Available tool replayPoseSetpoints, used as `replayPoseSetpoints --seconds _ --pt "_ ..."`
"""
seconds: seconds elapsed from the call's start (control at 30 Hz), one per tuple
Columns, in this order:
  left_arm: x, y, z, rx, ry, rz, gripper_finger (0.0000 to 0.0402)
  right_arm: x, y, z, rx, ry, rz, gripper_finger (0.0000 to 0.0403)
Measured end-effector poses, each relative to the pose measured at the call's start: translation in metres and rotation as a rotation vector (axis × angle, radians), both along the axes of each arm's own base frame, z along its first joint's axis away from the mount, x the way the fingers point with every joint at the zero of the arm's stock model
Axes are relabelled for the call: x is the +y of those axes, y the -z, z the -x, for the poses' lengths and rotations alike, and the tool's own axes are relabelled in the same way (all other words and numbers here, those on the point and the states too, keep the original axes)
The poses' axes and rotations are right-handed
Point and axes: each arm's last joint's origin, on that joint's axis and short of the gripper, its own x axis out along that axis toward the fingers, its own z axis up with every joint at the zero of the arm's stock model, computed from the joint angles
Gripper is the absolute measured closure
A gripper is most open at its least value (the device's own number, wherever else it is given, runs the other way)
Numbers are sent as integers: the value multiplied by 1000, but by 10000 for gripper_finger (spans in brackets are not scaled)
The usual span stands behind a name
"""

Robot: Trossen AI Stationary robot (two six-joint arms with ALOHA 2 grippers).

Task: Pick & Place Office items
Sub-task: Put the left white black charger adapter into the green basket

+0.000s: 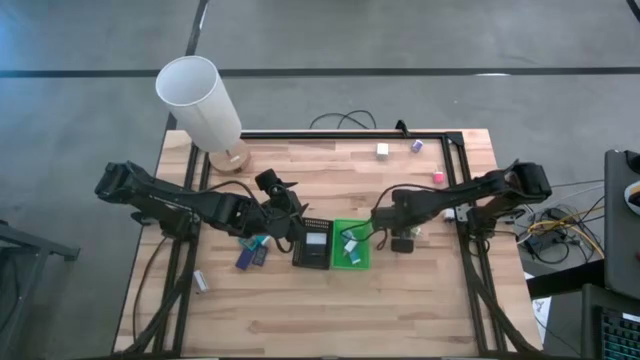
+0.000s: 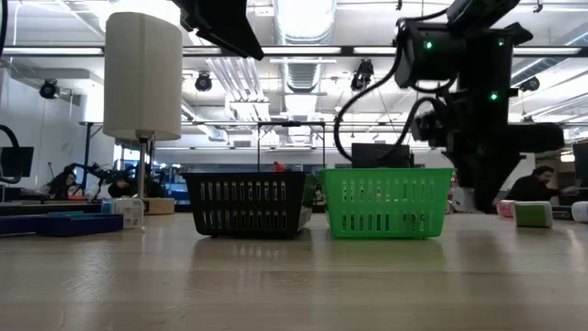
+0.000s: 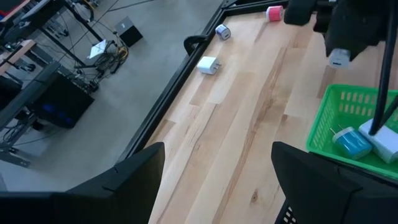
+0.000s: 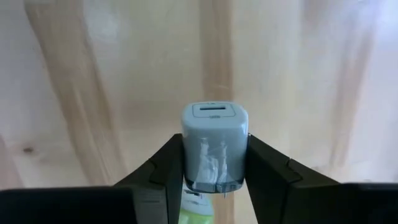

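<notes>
Between the right gripper's (image 4: 214, 165) two dark fingers (image 4: 163, 168), in the right wrist view, sits a pale blue-white charger block (image 4: 214, 146); both fingers press against its sides, so the gripper is pinching it, with bare wooden table (image 4: 93, 74) beyond. The block's end face shows a slot, and faint marks on its front are too small to read. From above, this gripper (image 1: 404, 240) hangs just beside the right wall of the green tray (image 1: 351, 262), over the table.

The green tray holds a few small items: the left wrist view shows a teal block (image 3: 350, 142) and a white block (image 3: 387, 142) lying side by side in it, touching. Just left of it stands the black tray (image 1: 311, 243), whose contents look like a flat pale-fronted thing that cannot be told further. In the low view both trays stand side by side as slotted baskets, black (image 2: 248, 204) and green (image 2: 386, 202).

The left gripper (image 1: 285, 205) waits near the black tray's left side, its fingers (image 3: 118, 183) spread wide. Flat dark-blue rectangles (image 1: 250, 255) lie on the table below it.

Farther off, a white block (image 1: 382, 150), a purple block (image 1: 417, 146) and a pink block (image 1: 438, 177) lie well apart near the far edge. The white lampshade cylinder (image 1: 200, 100) stands at the far left corner.
</notes>
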Motion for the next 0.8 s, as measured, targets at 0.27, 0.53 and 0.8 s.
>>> replayPoseSetpoints --seconds 0.27,0.53,0.8 --pt "0 0 0 2 0 0 99 -3 -34 12 -160 63 61 280" --pt "0 0 0 2 0 0 99 5 -75 27 -431 81 36 280" --pt "0 1 1 8 0 -1 99 29 -99 14 -752 14 -55 280"
